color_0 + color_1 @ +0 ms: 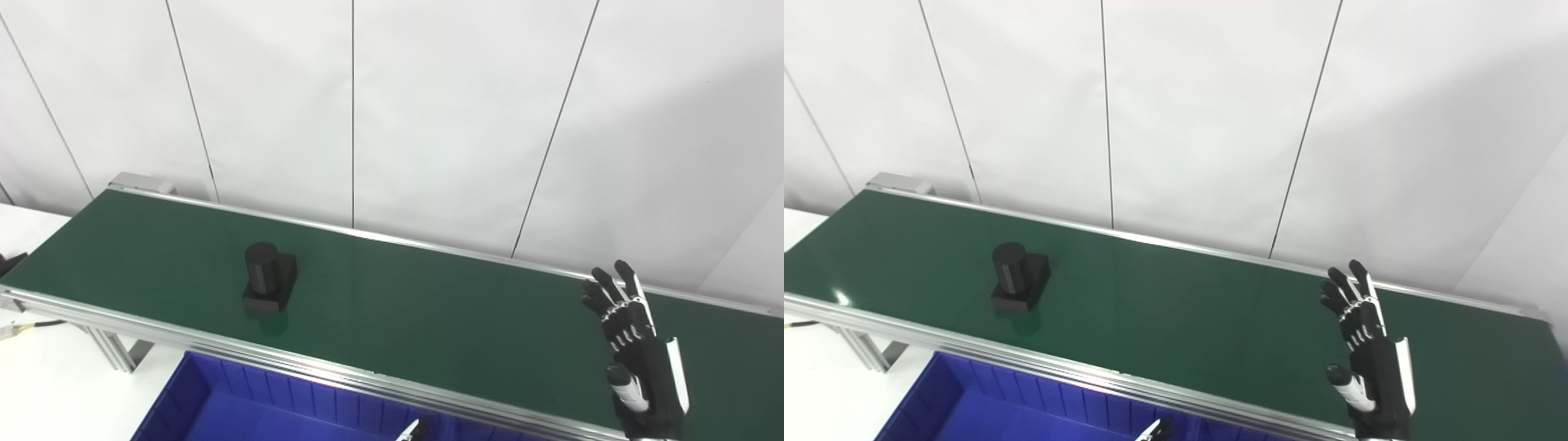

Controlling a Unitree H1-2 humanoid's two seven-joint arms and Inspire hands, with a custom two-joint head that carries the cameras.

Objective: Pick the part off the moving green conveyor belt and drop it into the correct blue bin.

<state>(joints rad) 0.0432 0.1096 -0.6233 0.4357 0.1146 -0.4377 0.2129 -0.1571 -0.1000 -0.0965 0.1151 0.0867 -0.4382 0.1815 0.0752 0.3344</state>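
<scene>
Far left, a white tabletop (pixel 43 380) sits below the belt's end, with a thin cable (pixel 37 324) lying on it near the aluminium frame leg (pixel 113 352). Moving right, the green conveyor belt (pixel 429 306) runs diagonally across the scene, its left end far and its right end nearer, edged by silver aluminium rails (pixel 306 367). On the left part of the belt stands the black part (pixel 268 278): a short upright cylinder on a square block base, sitting closer to the near rail than the far one, nothing touching it. Just below it, on the near side of the rail, there's the blue bin (pixel 245 398), ribbed inner wall showing. At the bottom edge, over that bin, only a small tip of the left hand (pixel 413 430) pokes into view; whether it is spread or curled, I cannot tell. Over on the right now, the right hand (pixel 637 355) is raised above the belt's right portion, palm edge-on, fingers (pixel 606 288) stretched upward and apart, thumb (pixel 625 383) out to the left, holding nothing. It is well apart from the part. Behind everything, a white panelled wall (pixel 429 122).
</scene>
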